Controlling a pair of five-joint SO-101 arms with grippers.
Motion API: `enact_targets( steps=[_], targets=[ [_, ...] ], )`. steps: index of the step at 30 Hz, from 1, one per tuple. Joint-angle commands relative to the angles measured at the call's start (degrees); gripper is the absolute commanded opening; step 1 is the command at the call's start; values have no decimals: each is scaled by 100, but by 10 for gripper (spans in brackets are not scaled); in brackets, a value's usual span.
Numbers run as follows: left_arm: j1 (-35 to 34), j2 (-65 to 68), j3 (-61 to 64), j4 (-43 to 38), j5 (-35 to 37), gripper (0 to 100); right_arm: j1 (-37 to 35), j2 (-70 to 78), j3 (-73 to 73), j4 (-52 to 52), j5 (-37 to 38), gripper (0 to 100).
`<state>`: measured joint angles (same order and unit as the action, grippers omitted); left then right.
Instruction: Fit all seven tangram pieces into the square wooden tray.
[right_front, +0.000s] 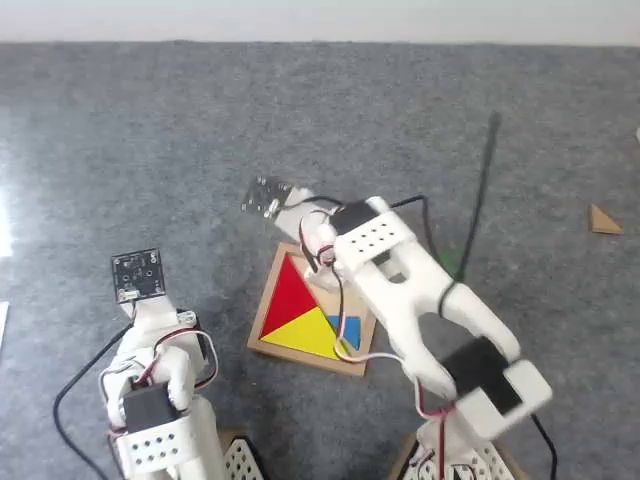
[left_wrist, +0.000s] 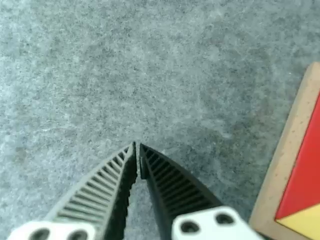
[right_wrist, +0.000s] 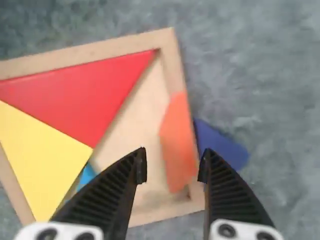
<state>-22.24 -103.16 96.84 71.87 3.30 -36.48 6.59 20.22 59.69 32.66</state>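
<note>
right pincer (right_wrist: 173, 162): nearest item in its wrist view. jaws apart, one on each side of the orange piece (right_wrist: 175, 142); whether either pad touches it cannot be told.

orange piece: lies along one inner wall of the tray (right_wrist: 100, 47), apparently riding partly on the rim rather than flat in the recess.

tray contents: red triangle (right_wrist: 80, 100) and yellow triangle (right_wrist: 40, 165) seated side by side; light blue piece (right_wrist: 87, 175) at the yellow one's edge.

dark blue piece (right_wrist: 220, 145): on the counter (right_front: 150, 130), just outside the tray wall beside the orange piece.

tan triangle (right_front: 603, 220): far off on the counter, well apart from the tray.

risks, as judged: closing on the tilted orange piece may pivot it further onto the rim or flick it out. pressing down may skid the tray on the counter. an outer jaw may nudge the dark blue piece away.

right arm (right_front: 400, 290): stretched forward over the tray, pincer pointing down.

left pincer (left_wrist: 137, 147): jaws together on nothing, above bare counter beside the tray's rim; its arm is folded back near its base.
</note>
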Motion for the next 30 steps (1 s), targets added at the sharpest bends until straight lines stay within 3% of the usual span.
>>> enact_targets(
  steps=[1,6,26,30],
  targets=[
    [0,-105,-40,44,-26,13,84,171,-229,-40,70,166],
    [0,-105,-40,44,-26,13,75,180,-211,31,132,50],
    [0,-105,-40,44,-26,13,-224,136,-360,347,387,32],
    [0,-105,-40,44,-26,13,-145,330,-360,303,387,101]
  ],
)
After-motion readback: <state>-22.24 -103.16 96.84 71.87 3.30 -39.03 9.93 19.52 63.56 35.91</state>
